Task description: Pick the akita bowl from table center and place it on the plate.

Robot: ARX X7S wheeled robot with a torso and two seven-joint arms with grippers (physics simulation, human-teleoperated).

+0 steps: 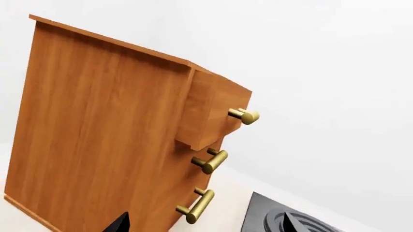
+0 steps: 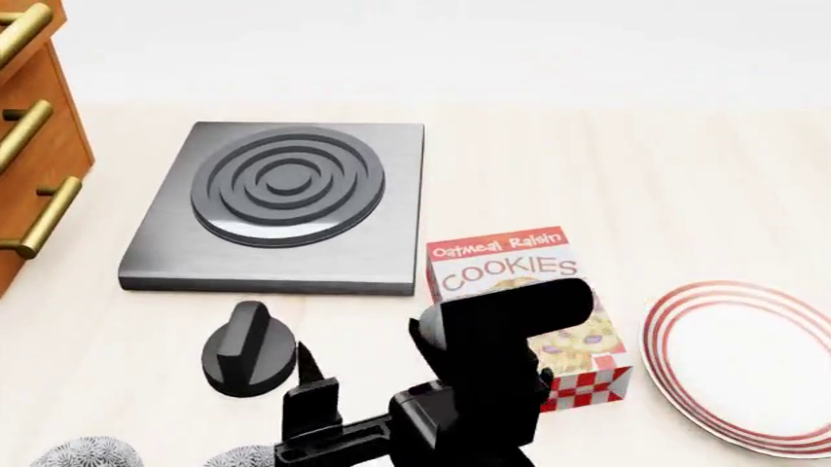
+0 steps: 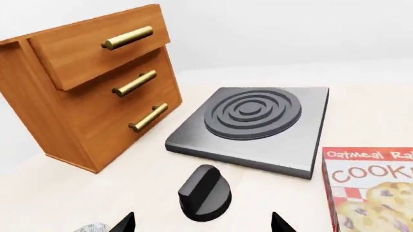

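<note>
Only the rim of the akita bowl [image 2: 247, 455], grey-black patterned, shows at the bottom edge of the head view; a sliver of a patterned bowl [image 3: 94, 227] also shows in the right wrist view. The plate [image 2: 746, 365], white with red rings, lies at the right edge of the table. My right gripper [image 2: 364, 362] hangs open and empty just right of and beyond the bowl, both fingers showing at the end of the black arm. In the right wrist view both tips of the right gripper [image 3: 201, 223] stand wide apart. My left gripper [image 1: 205, 223] is open, facing the wooden cabinet, and is out of the head view.
A second, like-patterned bowl [image 2: 85, 453] sits further left. A black knob-shaped object [image 2: 251, 348] stands just ahead of the right gripper. Beyond it lies the dark stove plate [image 2: 279, 204]. A cookie box [image 2: 526, 292] lies between arm and plate. The wooden drawer cabinet [image 2: 33, 146] stands at far left.
</note>
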